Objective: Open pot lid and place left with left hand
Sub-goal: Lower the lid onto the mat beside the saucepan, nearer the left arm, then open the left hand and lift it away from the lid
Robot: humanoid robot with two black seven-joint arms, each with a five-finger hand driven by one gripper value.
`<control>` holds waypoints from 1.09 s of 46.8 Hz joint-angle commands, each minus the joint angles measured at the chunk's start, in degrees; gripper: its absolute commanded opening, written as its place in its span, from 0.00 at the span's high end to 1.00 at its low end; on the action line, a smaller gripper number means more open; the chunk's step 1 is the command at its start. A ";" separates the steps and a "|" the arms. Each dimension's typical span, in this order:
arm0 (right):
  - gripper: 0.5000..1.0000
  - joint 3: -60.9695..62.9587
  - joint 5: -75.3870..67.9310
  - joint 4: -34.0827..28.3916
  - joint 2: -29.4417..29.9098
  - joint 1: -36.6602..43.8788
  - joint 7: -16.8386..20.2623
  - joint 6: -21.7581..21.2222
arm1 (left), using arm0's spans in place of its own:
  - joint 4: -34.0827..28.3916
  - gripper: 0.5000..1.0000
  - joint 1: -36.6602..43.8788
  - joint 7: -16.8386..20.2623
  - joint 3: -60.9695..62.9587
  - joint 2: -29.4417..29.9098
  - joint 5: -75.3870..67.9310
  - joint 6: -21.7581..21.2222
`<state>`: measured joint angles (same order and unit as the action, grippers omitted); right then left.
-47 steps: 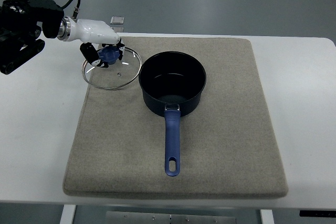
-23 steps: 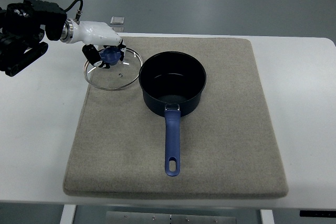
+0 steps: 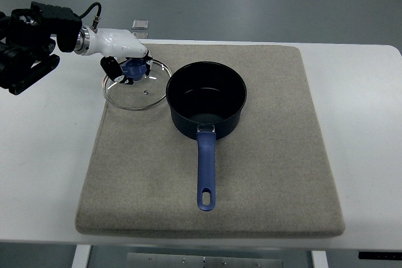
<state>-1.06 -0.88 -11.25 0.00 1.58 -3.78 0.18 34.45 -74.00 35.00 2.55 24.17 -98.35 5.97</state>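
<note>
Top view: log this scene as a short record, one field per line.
pot: open, empty, on the grey mat
pot handle: blue, pointing toward the camera
lid: glass, left of the pot, overlapping the mat's left edge
left hand: fingers around the lid's blue knob
right hand: not in view
table: white

I see a dark navy round metal saucepan (image 3: 206,98) with a brighter blue handle, sitting on a plain grey-beige felt mat (image 3: 264,174) over a white tabletop (image 3: 44,174). The clear glass lid with a silver rim (image 3: 139,87) carries a blue knob, and my white-shelled left hand (image 3: 125,61) has black fingers.
</note>
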 commanded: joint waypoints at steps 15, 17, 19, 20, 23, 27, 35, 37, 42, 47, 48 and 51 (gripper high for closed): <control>0.17 0.00 0.00 0.00 0.00 0.00 0.00 0.00 | 0.09 0.48 0.18 0.00 0.00 0.00 0.70 0.01; 0.17 0.00 0.00 0.00 0.00 0.00 0.00 0.00 | 0.18 0.46 0.18 0.00 0.00 0.00 0.70 0.18; 0.17 0.00 0.00 0.00 0.00 0.00 0.00 0.00 | 0.27 0.44 0.18 0.00 0.00 0.00 0.79 0.45; 0.17 0.00 0.00 0.00 0.00 0.00 0.00 0.00 | 0.27 0.41 0.18 0.00 0.00 0.00 0.79 0.45; 0.17 0.00 0.00 0.00 0.00 0.00 0.00 0.00 | 0.36 0.38 0.26 0.00 0.00 0.00 0.79 0.53; 0.17 0.00 0.00 0.00 0.00 0.00 0.00 0.00 | 0.44 0.38 0.26 0.00 0.00 0.09 0.79 0.53; 0.17 0.00 0.00 0.00 0.00 0.00 0.00 0.00 | 0.53 0.38 0.09 0.00 -0.08 0.00 1.14 0.45; 0.17 0.00 0.00 0.00 0.00 0.00 0.00 0.00 | 0.71 0.38 -0.18 0.00 -0.08 0.00 1.14 0.45; 0.17 0.00 0.00 0.00 0.00 0.00 0.00 0.00 | 2.11 0.38 -0.97 0.00 -0.96 0.61 1.49 0.45; 0.17 0.00 0.00 0.00 0.00 0.00 0.00 0.00 | 3.96 0.38 -3.16 0.00 -1.67 1.32 4.12 0.45; 0.17 0.00 0.00 0.00 0.00 0.00 0.00 0.00 | 4.22 0.38 -3.77 0.00 -1.75 1.75 4.83 0.53; 0.17 0.00 0.00 0.00 0.00 0.00 0.00 0.00 | 5.01 0.37 -5.71 0.00 -1.75 2.64 7.90 0.45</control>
<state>-1.05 -0.88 -11.25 0.00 1.59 -3.79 0.17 38.62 -77.80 35.01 0.85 25.95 -93.44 6.41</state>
